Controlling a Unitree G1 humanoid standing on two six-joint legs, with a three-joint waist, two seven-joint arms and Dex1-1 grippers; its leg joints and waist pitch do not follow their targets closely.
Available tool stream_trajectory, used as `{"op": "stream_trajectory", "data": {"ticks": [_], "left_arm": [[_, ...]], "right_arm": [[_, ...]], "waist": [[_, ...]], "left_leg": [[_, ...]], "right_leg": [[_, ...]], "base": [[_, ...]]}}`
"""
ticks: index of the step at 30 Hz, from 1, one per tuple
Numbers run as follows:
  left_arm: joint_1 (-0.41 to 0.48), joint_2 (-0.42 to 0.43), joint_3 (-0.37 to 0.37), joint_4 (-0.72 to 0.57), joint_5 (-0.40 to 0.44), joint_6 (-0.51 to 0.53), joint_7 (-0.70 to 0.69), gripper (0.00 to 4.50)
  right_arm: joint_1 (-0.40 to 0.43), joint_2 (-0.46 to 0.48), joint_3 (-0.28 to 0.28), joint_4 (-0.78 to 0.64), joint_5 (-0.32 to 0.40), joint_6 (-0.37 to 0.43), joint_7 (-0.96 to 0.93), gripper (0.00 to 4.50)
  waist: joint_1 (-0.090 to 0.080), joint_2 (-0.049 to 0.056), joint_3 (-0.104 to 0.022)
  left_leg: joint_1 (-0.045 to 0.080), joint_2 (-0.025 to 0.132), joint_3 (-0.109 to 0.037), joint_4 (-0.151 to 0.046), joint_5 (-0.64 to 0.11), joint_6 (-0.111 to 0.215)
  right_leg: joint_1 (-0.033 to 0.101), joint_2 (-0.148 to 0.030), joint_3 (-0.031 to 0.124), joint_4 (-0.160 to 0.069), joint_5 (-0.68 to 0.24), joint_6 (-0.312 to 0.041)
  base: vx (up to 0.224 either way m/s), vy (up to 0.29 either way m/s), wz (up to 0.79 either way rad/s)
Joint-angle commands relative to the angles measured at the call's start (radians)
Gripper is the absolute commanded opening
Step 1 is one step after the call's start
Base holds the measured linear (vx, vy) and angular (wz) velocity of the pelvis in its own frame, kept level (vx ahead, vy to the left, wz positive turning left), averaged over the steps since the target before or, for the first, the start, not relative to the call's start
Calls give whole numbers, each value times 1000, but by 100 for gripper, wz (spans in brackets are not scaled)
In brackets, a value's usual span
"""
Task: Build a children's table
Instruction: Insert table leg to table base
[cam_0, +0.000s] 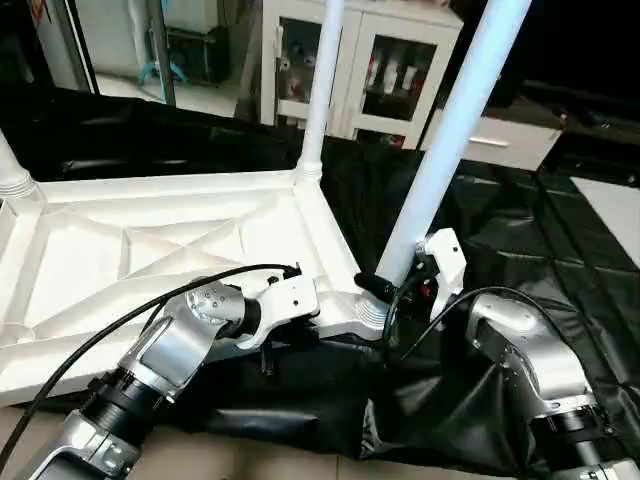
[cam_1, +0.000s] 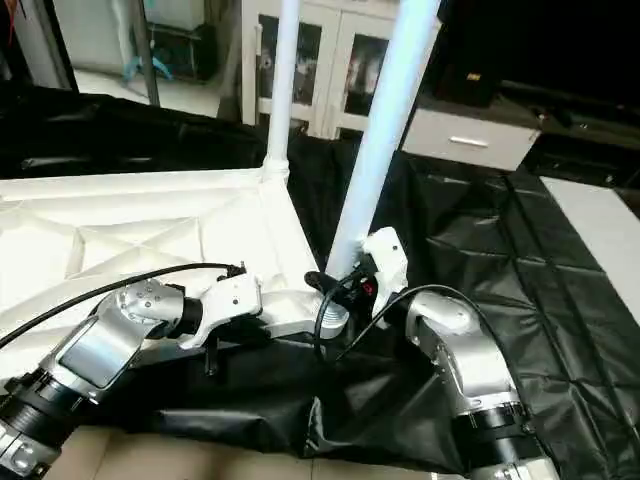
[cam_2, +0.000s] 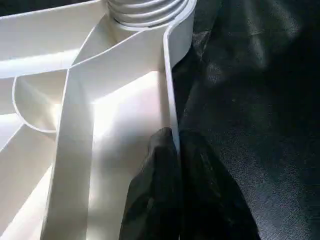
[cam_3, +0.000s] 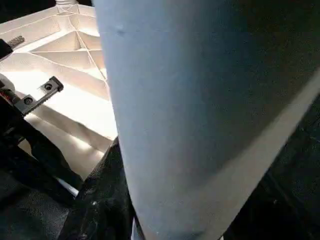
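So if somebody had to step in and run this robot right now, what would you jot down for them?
Left gripper: shut on the near rim of the tabletop, steadying it.
Right gripper: shut on the near-right leg, low down by its corner socket.
The tabletop lies ribbed side up on black sheeting.
Done: the far-right leg stands in its socket; another leg's base shows at the far-left corner.
Left: the near-right leg leans, so it probably needs straightening and seating. The near-left corner is out of sight, so check it for a fourth leg. Then turn the table upright.
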Motion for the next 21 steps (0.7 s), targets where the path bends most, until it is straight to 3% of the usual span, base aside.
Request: {"op": "stream_trajectory", "data": {"ticks": [1,7,13,18,20,21], "left_arm": [[2,3,-38,19,23,5,0,0],[3,5,-37,20,23,3,2,0],[-7,-11,-21,37,17,9,27,0],[-44,-78,16,69,-6,59,88,0],[-57,-95,24,77,-9,72,104,0],[-94,-144,41,104,-13,101,148,0]], "right_arm": [[67,-15,81,135,-79,87,-3,184],[83,7,58,135,-68,37,-28,184],[75,24,42,127,-75,29,-75,184],[7,88,-34,227,-110,0,-289,184],[-8,102,-52,248,-112,-4,-332,184],[-44,128,-79,295,-119,-7,-417,184]], "waist": [[-8,17,-11],[-9,19,-11],[-14,21,-11],[-32,20,-6],[-35,22,-10],[-38,22,-11]], "left_leg": [[12,67,-35,-91,-404,-47],[21,68,-37,-97,-441,-51],[19,69,-39,-102,-448,-54],[24,63,-49,-103,-529,-74],[18,66,-56,-104,-532,-72],[17,67,-54,-107,-524,-76]], "right_leg": [[-5,-100,57,-114,-415,-113],[-8,-100,56,-122,-436,-108],[-7,-99,57,-122,-407,-115],[-20,-103,52,-138,-577,-76],[-13,-106,50,-138,-571,-66],[-14,-103,50,-135,-532,-73]], "base": [[0,0,0],[0,0,0],[0,0,0],[0,0,0],[0,0,0],[0,0,0]]}}
